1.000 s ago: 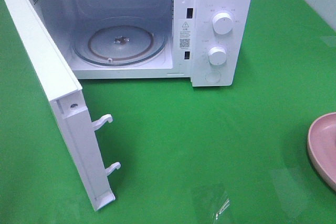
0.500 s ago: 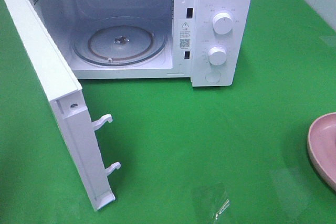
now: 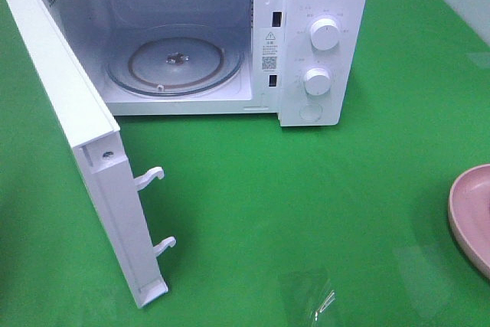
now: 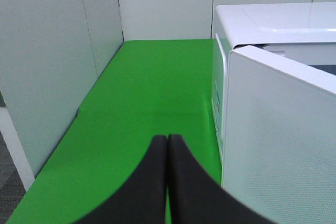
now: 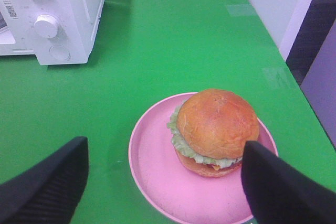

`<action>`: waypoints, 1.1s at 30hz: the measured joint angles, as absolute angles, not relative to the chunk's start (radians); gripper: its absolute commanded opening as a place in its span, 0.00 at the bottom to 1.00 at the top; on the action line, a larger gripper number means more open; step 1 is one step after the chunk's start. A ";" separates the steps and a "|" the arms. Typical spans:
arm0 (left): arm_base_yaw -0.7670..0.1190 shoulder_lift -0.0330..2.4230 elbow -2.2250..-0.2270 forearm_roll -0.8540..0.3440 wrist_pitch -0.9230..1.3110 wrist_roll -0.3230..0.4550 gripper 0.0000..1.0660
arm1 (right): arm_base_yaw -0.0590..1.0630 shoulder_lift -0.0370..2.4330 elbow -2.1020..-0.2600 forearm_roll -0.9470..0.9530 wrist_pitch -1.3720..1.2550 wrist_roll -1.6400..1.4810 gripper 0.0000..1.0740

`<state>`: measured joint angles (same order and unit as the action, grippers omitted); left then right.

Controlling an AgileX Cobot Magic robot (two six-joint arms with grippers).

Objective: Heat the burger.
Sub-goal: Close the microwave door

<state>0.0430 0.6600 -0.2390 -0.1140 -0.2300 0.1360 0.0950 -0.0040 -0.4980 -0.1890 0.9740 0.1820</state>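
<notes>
The burger (image 5: pixel 217 129), with a glossy brown bun and green lettuce, sits on a pink plate (image 5: pixel 157 177) in the right wrist view. My right gripper (image 5: pixel 165 148) hovers on the near side of it, open, its black fingers spread and touching nothing. In the exterior high view only the plate's rim (image 3: pixel 471 216) shows at the right edge; the burger and both grippers are out of frame there. My left gripper (image 4: pixel 167 139) is shut and empty, hanging over the green table just outside the microwave's open door (image 4: pixel 278 129).
The white microwave (image 3: pixel 321 5) stands at the back with its door (image 3: pixel 84 151) swung wide toward the front left. Its glass turntable (image 3: pixel 176 63) is bare. Green table lies between microwave and plate. White wall panels (image 4: pixel 47 51) border the table's left side.
</notes>
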 measured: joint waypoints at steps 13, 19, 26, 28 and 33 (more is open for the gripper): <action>0.043 1.002 -0.214 0.068 -0.598 0.011 0.00 | 0.095 -0.004 -0.498 -0.189 0.974 0.182 0.71; 0.043 1.122 -0.221 0.134 -0.665 -0.045 0.00 | 0.095 -0.004 -0.498 -0.189 0.974 0.182 0.71; 0.035 1.233 -0.253 0.260 -0.716 -0.130 0.00 | 0.095 -0.004 -0.498 -0.189 0.974 0.182 0.71; 0.015 1.265 -0.265 0.291 -0.726 -0.148 0.00 | 0.095 -0.004 -0.498 -0.189 0.974 0.182 0.71; -0.096 1.354 -0.297 0.279 -0.744 -0.149 0.00 | 0.095 -0.004 -0.498 -0.189 0.974 0.182 0.71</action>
